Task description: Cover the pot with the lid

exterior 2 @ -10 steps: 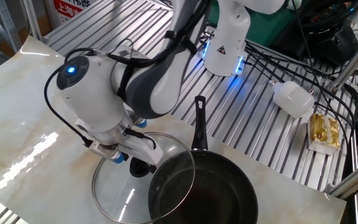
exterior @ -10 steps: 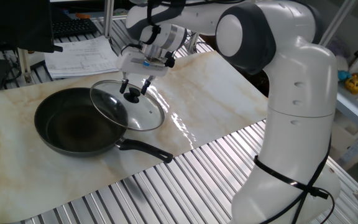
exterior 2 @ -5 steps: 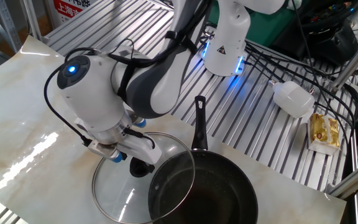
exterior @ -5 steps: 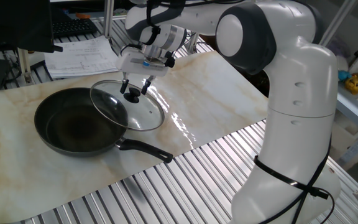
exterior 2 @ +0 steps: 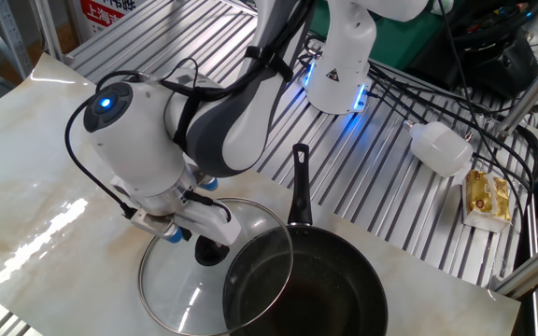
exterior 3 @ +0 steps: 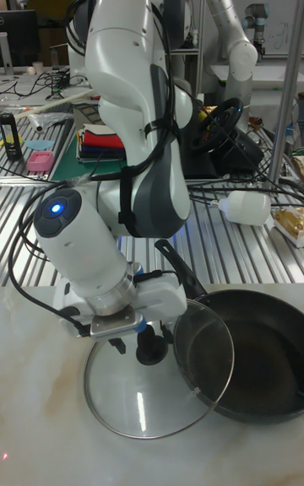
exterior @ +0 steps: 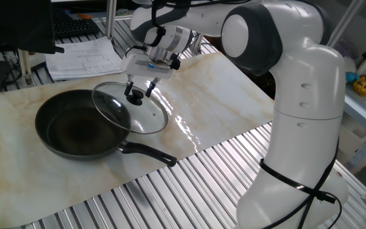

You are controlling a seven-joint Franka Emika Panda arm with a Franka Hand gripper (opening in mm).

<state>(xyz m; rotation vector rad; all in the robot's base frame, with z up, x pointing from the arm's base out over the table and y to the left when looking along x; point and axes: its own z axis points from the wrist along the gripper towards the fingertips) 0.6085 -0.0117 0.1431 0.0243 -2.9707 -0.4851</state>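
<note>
The pot (exterior: 75,130) is a shallow black pan on the pale marble mat, its long handle (exterior: 148,152) pointing to the front right. The glass lid (exterior: 143,116) lies beside it, tilted, with one edge resting over the pot's rim. Its black knob (exterior: 135,97) sits just under my gripper (exterior: 140,89), whose fingers stand apart on either side of it. From the other fixed view the lid (exterior 2: 180,289) overlaps the pot (exterior 2: 316,299) and the wrist hides most of the gripper (exterior 2: 199,238). The tall view shows the knob (exterior 3: 150,357) below the fingers.
Papers (exterior: 84,57) and a keyboard (exterior: 75,27) lie behind the mat. A white light bulb, a snack packet (exterior 2: 487,199) and cables rest on the slatted metal table beyond the pot's handle. The robot's base stands to the right.
The gripper has stayed in place above the knob. The lid and the pot have not moved.
</note>
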